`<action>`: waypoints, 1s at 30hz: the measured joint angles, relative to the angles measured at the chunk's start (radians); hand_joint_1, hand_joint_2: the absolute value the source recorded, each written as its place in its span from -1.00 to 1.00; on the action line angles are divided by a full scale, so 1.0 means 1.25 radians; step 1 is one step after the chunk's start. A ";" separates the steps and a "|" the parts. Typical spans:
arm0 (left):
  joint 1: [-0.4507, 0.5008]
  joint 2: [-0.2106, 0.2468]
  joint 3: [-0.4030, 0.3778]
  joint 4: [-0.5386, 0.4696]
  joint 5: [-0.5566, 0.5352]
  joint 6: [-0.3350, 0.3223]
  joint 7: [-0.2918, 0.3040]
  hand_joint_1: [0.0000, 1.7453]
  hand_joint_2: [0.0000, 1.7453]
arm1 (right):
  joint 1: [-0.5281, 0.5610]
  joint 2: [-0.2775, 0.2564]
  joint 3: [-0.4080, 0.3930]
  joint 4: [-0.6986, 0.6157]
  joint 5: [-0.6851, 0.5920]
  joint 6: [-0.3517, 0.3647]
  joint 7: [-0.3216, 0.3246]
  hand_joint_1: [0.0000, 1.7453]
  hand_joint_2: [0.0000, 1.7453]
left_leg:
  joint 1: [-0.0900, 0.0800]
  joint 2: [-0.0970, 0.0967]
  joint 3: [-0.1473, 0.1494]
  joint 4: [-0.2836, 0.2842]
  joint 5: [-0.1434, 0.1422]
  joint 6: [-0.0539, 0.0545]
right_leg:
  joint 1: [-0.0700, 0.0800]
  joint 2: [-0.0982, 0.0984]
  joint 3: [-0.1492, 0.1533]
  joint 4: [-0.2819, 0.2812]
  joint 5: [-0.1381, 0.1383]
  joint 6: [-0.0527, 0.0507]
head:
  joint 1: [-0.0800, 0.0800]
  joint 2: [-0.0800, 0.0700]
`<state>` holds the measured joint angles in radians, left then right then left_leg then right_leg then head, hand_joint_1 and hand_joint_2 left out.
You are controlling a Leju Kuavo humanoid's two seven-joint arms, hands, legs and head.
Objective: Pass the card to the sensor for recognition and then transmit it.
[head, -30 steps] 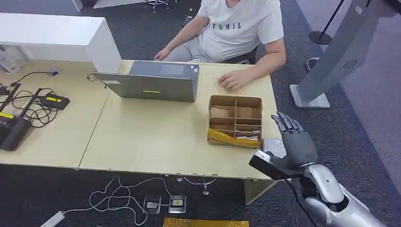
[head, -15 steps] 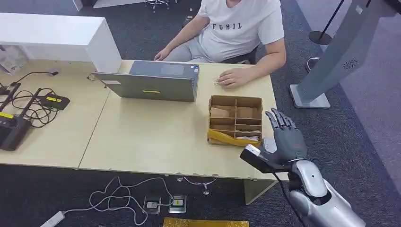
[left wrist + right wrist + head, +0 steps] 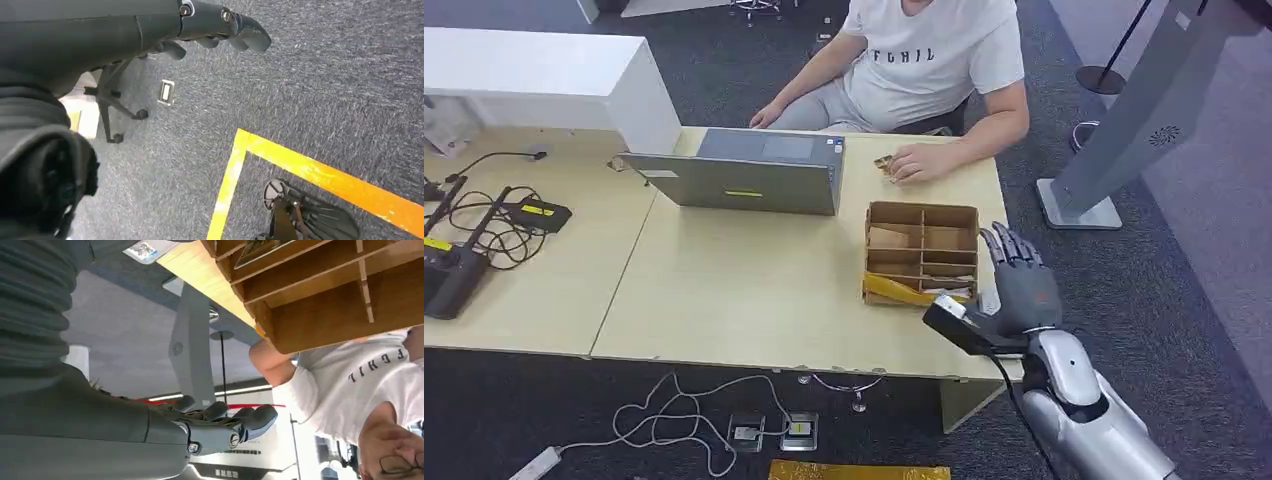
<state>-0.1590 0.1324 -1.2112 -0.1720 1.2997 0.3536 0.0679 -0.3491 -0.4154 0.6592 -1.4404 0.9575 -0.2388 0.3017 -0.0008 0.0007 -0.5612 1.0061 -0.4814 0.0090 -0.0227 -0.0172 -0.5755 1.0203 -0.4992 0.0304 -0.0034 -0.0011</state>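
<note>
1. Head view: the right hand [image 3: 1020,285], fingers spread and holding nothing, hovers just right of the brown cardboard divided box [image 3: 922,254] on the pale wooden table [image 3: 754,290], where the cards [image 3: 947,292] lie in the near compartment. Reaching in carelessly could shove the box.
2. Left wrist view: the left hand [image 3: 220,25] hangs over grey carpet, fingers nearly straight, empty.
3. Right wrist view: the box's thin dividers [image 3: 364,287] might snag fingers.

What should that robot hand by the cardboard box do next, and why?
Probably ease the right hand sideways over the divided cardboard box and lower toward the cards in its near compartment. The hand holds nothing, its fingers are spread, and it hovers beside the box's right wall at the table edge, so no card is picked yet.
</note>
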 joint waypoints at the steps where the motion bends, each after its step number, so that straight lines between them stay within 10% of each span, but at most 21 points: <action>1: 0.000 -0.001 0.000 0.000 0.000 0.000 0.001 -1.00 -1.00 | -0.001 0.005 -0.001 0.002 0.001 0.004 0.000 -1.00 1.00 | 0.000 0.000 0.000 0.000 0.000 0.000 | 0.000 0.000 0.000 0.000 0.000 0.000 | 0.000 0.000; 30: 0.000 -0.005 0.000 0.000 -0.014 -0.014 -0.007 -1.00 -1.00 | -0.010 0.112 -0.038 0.091 0.025 0.035 -0.059 -1.00 1.00 | 0.000 0.000 0.000 0.000 0.000 0.000 | 0.000 0.000 0.000 0.000 0.000 0.000 | 0.000 0.000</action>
<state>-0.1588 0.1266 -1.2116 -0.1720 1.2825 0.3365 0.0591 -0.3616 -0.2758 0.6119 -1.3268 0.9888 -0.1949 0.2277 -0.0008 0.0008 -0.5612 1.0061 -0.4814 0.0089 -0.0227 -0.0171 -0.5756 1.0203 -0.4992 0.0304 -0.0031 -0.0011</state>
